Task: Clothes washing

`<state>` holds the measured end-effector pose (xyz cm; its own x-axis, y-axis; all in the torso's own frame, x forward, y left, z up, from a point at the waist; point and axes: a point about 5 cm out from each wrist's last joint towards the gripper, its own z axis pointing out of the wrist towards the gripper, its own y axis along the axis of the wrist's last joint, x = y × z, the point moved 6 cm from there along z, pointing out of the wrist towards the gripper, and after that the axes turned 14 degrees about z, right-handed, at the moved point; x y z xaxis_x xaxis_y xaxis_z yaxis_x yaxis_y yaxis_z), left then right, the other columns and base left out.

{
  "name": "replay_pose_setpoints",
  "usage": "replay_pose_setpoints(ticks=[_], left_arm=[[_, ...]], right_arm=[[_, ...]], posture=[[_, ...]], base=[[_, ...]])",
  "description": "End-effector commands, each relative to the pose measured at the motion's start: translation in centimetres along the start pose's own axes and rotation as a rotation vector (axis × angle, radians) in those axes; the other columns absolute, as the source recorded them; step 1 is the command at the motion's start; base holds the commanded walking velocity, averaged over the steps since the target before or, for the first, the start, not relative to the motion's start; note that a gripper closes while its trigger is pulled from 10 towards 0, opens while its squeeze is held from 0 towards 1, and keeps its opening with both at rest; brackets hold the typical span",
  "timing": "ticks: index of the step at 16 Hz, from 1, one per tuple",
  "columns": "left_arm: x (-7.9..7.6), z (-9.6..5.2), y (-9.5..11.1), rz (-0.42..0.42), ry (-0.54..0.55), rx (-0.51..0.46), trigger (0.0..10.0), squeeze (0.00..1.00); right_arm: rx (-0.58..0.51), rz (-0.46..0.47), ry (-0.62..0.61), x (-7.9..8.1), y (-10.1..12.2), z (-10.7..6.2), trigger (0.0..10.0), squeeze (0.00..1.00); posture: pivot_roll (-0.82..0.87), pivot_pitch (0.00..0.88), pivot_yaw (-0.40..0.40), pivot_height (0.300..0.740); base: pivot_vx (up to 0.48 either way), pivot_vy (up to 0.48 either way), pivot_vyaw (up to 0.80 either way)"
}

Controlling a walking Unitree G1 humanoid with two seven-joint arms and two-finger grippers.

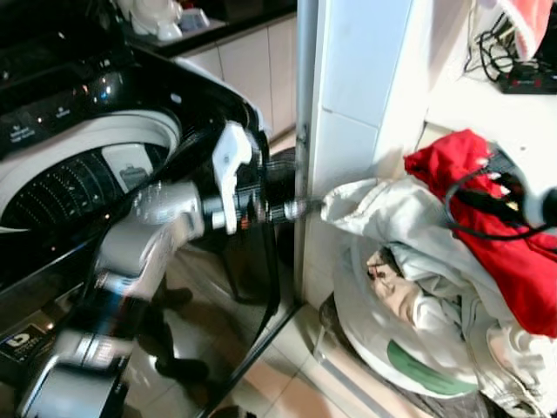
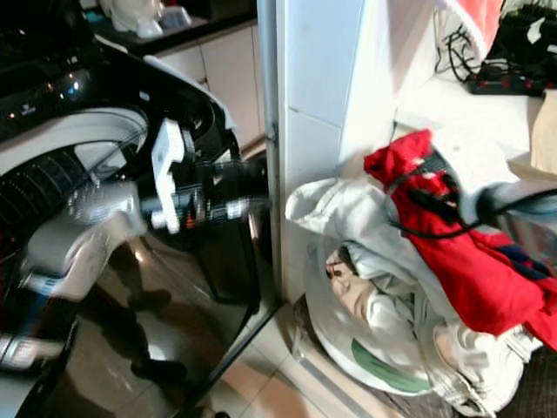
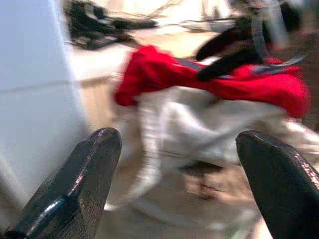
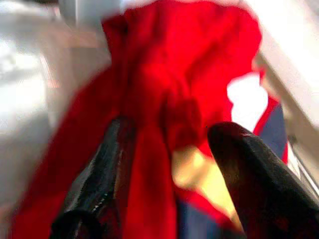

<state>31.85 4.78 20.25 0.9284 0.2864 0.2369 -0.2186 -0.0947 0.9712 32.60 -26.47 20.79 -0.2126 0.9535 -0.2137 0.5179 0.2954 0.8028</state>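
— What could go wrong from here?

— My right gripper [image 4: 164, 174] has its two black fingers open over the bright red cloth garment [image 1: 500, 239], which lies on top of the heap of pale grey-white clothes [image 1: 409, 287] at about three o'clock from me. I have no hold yet: if only a bunched ridge ends up between the fingers, it may slip out as I lift. The red cloth also drapes over the pale clothes, so one of them could drag up with it and drop on the tiled floor [image 1: 287, 383].

— And your other arm?

— My left gripper [image 3: 179, 164] is spread wide and empty, reaching towards the heap past the white tiled pillar [image 1: 348, 113]. It could catch that pillar's edge.

— Which way does the garment lie?

— Its long axis runs from about eleven o'clock, near the wall, down to five o'clock. The black top-loading washing machine with its open drum [image 1: 78, 174] sits at nine o'clock, well apart, so I expect a long carry.
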Motion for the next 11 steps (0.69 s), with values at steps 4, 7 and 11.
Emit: replay_pose_setpoints(ticks=[4,7,11], left_arm=[[-2.3,0.0,1.2,-0.024,-0.078,-0.004,10.0,0.0],[-4.2,0.2,1.7,-0.063,-0.117,-0.01,10.0,0.0],[-4.6,0.2,1.9,-0.073,-0.118,-0.006,10.0,0.0]], right_arm=[[0.032,0.006,-0.027,-1.3,-1.3,0.4,10.0,1.0],[0.067,0.036,-0.025,-1.8,-2.9,0.9,10.0,0.0],[0.068,0.052,-0.023,-2.0,-3.3,1.3,0.0,0.0]], posture=[[-0.13,0.0,0.09,0.74],[-0.13,0.0,0.088,0.74],[-0.12,0.0,0.086,0.74]], base=[[0.0,0.0,0.0],[0.0,0.0,0.0],[0.0,0.0,0.0]])
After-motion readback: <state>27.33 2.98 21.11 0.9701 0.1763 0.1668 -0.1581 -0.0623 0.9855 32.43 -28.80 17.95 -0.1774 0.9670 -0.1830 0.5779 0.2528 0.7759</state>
